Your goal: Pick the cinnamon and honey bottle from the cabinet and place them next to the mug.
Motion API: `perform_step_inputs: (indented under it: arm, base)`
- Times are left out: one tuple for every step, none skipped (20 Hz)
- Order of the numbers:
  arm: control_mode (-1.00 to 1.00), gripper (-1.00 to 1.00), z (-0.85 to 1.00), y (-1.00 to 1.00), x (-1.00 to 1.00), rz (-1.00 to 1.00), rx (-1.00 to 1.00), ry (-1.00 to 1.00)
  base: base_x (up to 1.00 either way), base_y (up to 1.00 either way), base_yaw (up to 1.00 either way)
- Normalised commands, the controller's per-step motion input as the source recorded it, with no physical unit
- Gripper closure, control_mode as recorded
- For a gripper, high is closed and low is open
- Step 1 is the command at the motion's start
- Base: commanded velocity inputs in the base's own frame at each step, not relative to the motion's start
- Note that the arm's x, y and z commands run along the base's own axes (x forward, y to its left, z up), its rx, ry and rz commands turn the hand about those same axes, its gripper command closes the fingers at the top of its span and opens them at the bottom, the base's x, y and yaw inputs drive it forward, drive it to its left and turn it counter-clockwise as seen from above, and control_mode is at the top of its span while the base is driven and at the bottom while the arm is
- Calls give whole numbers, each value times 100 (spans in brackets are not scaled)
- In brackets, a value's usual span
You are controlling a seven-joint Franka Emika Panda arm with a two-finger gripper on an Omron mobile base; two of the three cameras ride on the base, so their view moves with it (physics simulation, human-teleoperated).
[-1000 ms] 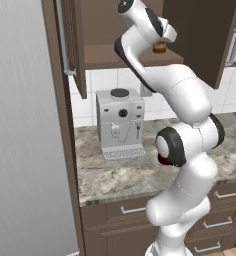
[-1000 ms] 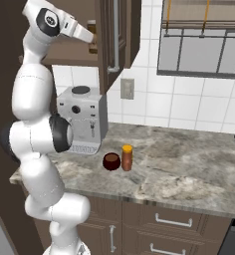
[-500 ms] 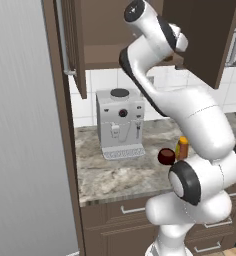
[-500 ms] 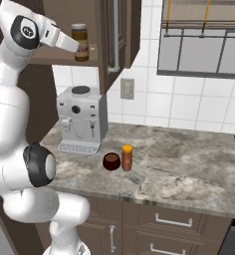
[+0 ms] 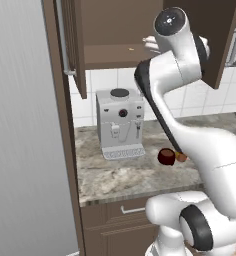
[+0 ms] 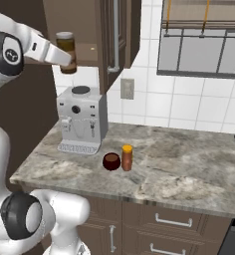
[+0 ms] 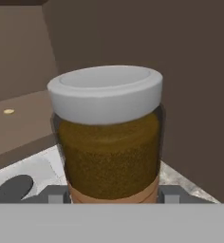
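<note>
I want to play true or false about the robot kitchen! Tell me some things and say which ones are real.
1. The hand is holding the cinnamon jar. True.
2. The honey bottle is still inside the cabinet. False: it stands on the counter.
3. The mug sits right beside the honey bottle. True.
4. The cinnamon is resting on the counter. False: it is up in the air, in front of the open cabinet and above the coffee machine.
5. The cinnamon's lid is bright orange. False: it is pale grey; the orange cap is on the honey bottle.
</note>
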Motion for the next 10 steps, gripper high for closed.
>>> perform_step_inputs:
  arm:
    - [-100, 100, -2, 0, -100, 31, 0, 0]
    - [-100, 100, -7, 0, -100, 33, 2, 0]
    - [-100, 100, -6, 0, -100, 34, 2, 0]
    - [-100, 100, -6, 0, -100, 34, 1, 0]
    - [-100, 100, -7, 0, -100, 35, 1, 0]
    - [-100, 100, -9, 0, -100, 36, 1, 0]
    - [-100, 100, -16, 0, -100, 38, 3, 0]
    - [-100, 100, -19, 0, -100, 42, 3, 0]
    - [-100, 100, -22, -6, -100, 44, 3, 0]
    - [-100, 100, -27, -15, -99, 49, 3, 0]
  base:
    - [0, 0, 0]
    - [0, 0, 0]
    - [0, 0, 0]
    - [0, 0, 0]
    - [0, 0, 0]
    - [0, 0, 0]
    - [0, 0, 0]
    - [0, 0, 0]
    - [0, 0, 0]
    - [0, 0, 0]
